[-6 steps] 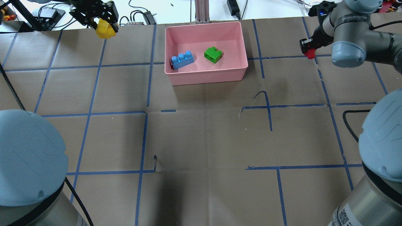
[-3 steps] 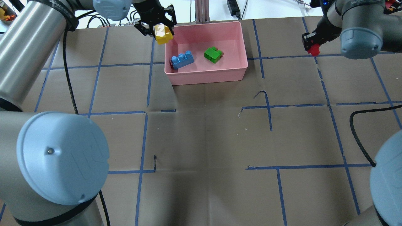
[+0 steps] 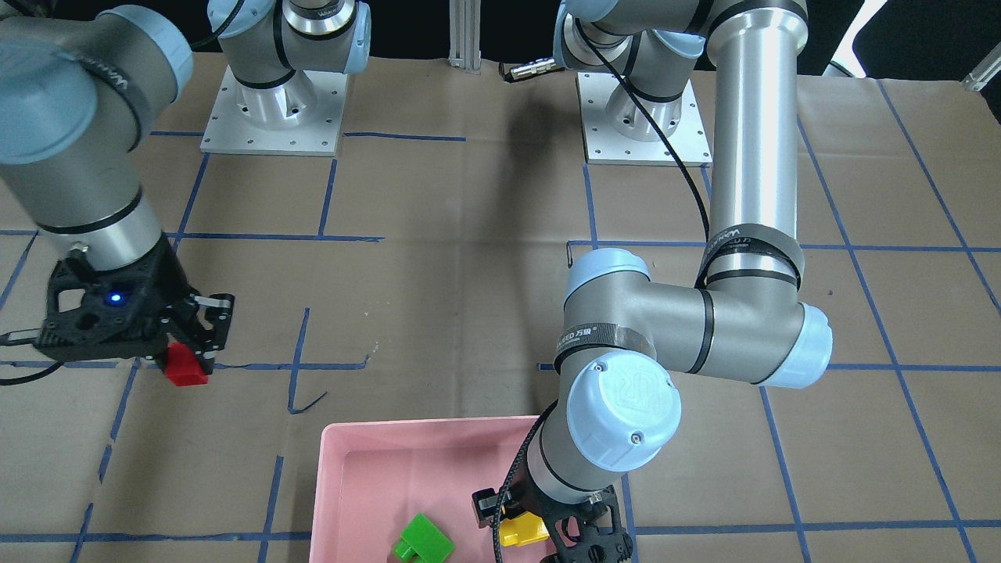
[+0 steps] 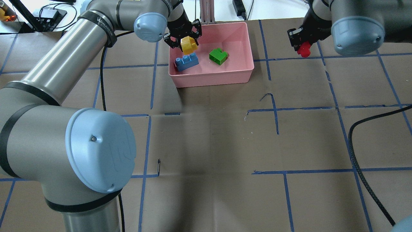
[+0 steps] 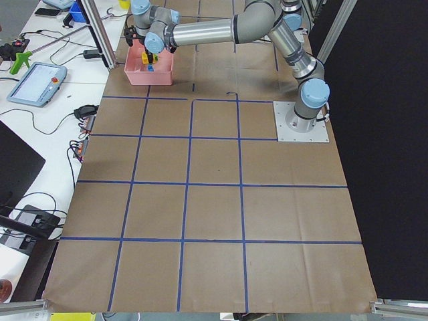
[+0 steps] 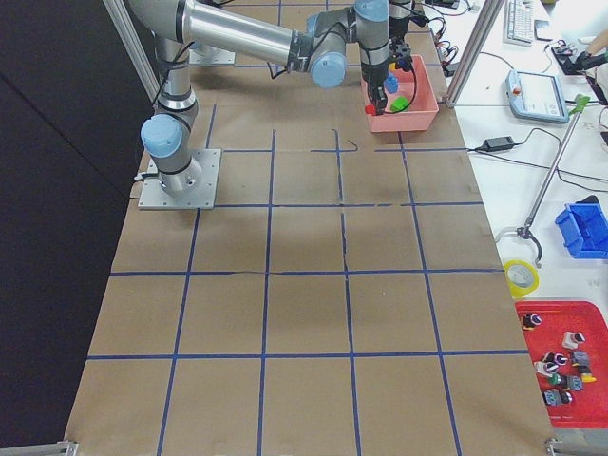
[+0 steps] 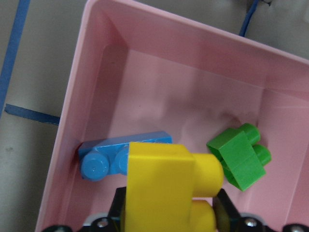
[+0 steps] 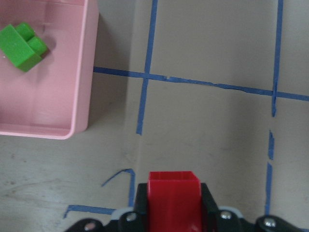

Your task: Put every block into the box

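In the front-facing view the right gripper [image 3: 190, 353] is clamped on the small red brick [image 3: 184, 369], hanging above the paper-covered table [image 3: 438, 297] well apart from the pink box [image 3: 344, 469]. At the bottom edge the left gripper [image 3: 539, 533] carries the yellow brick [image 3: 522, 532] inside the box's outline, near the green brick [image 3: 422, 541]. From overhead, the change is plain: a second ago the left gripper held the yellow brick out over the table's far-left edge, and half a second ago at the box's far-left corner. Now it hangs over the box floor, just above the blue brick [image 4: 186, 62]. The right gripper has drifted a little toward the box too, but remains clearly outside it. The two side views show only small arms reaching to the box (too small to judge either grip from there). The left wrist camera confirms the hold: yellow brick pinched between the fingers, with blue lying along the left wall below and green to the right. The right wrist camera shows red gripped over bare paper and blue tape, the box up at the left. So two bricks are in. Yellow looks ready for release, though it may land on the blue one. Red still has the gap to cross.
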`<state>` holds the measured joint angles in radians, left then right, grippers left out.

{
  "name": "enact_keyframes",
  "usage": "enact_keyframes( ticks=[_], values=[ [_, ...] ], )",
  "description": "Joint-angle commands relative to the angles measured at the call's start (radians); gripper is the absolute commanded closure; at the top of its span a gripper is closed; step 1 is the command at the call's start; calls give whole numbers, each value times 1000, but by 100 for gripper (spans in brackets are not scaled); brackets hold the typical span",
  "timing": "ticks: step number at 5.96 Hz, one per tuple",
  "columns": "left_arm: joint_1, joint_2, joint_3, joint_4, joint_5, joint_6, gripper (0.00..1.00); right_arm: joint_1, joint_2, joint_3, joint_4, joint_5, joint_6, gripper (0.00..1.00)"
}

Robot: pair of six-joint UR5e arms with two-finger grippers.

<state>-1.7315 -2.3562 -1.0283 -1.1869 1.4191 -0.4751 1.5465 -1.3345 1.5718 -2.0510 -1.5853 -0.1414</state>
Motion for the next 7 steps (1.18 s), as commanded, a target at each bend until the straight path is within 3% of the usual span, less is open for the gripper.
enact_keyframes(
  ticks=[1, 3, 5, 7],
  values=[
    [-5, 14, 2, 26, 41, -19, 1, 117, -3, -1, -3, -24, 202, 96],
    [15, 118, -18, -31, 43, 22, 1, 193, 6, -1, -8, -22, 345, 96],
    [102, 199, -41, -156, 46, 230, 1, 205, 6, -3, -17, -15, 371, 96],
    [165, 370, -233, -180, 136, 440, 1, 242, 71, -28, -110, -5, 439, 96]
  ],
)
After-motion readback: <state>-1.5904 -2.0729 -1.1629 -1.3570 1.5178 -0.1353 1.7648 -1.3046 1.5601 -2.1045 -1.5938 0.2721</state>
